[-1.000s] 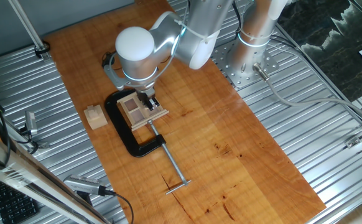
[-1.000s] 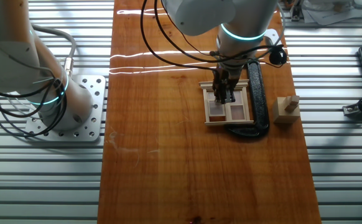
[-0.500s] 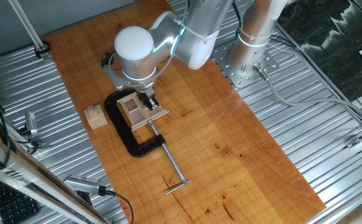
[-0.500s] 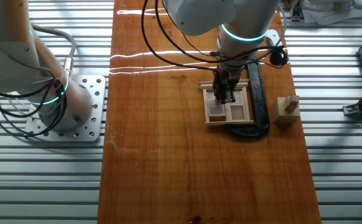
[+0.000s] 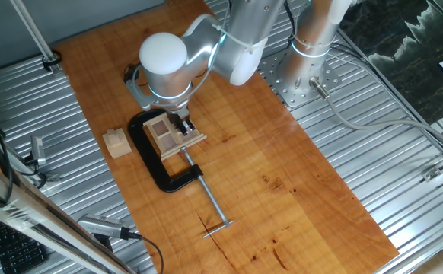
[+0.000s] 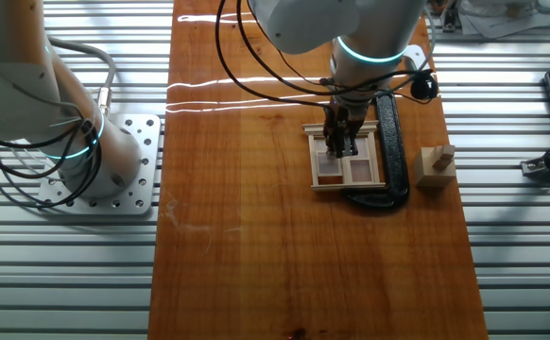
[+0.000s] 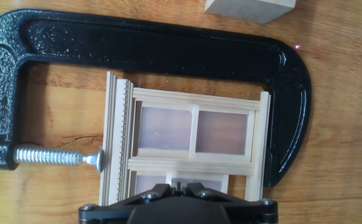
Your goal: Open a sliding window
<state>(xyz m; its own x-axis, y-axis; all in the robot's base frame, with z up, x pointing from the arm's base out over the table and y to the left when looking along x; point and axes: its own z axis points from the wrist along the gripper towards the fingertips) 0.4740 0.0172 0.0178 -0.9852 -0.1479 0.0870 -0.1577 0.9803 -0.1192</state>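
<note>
Comparing frames over the last second, you saw no shift: the tool rested on the sliding window, clamped in the C-clamp; its opening could not be judged, and the sash was unmoved.

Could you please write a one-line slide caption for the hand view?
Small light-wood sliding window held in a black C-clamp, gripper poised at its lower edge.

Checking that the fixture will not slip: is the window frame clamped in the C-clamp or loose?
Clamped: in the hand view the C-clamp wraps the sliding window, with its screw pressed against one side of the frame.
</note>
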